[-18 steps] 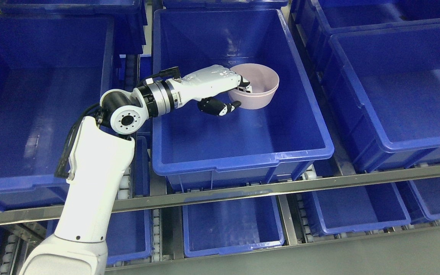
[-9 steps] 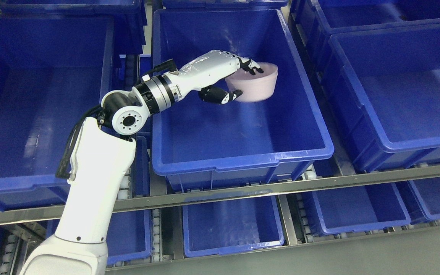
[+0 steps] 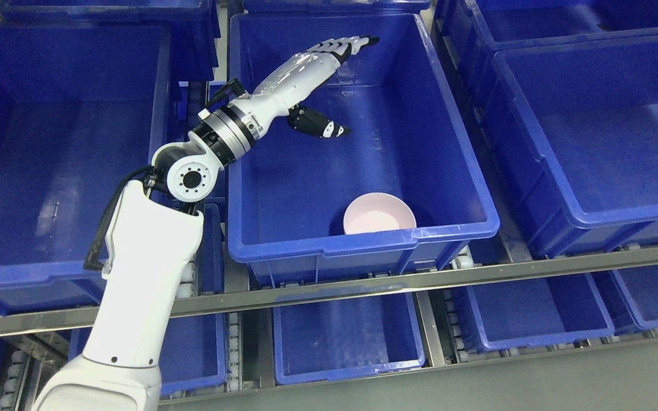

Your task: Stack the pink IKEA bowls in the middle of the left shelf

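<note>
Change since earlier frames: pink bowl, half a second ago pinched at its rim by the left hand near the bin's centre-right, now lies free at the bin's near wall; the hand has swung up and away toward the far wall.
Bowl: upright, opening facing up, on the floor of the centre blue bin, at about 5 o'clock of the bin's interior, tight against the near wall, whose rim hides its lower edge.
Left hand: raised over the far part of the same bin, at about 11 o'clock from the bowl and well apart from it.
Fingers: released, stretched out straight toward 2 o'clock, the thumb splayed apart below them; nothing is held.
Left arm: white, entering from the lower left, elbow joint just outside the bin's left wall.
Surroundings: more blue bins flank the centre one at 3 and 9 o'clock on the metal shelf rail; a lower tier of bins shows beneath.
</note>
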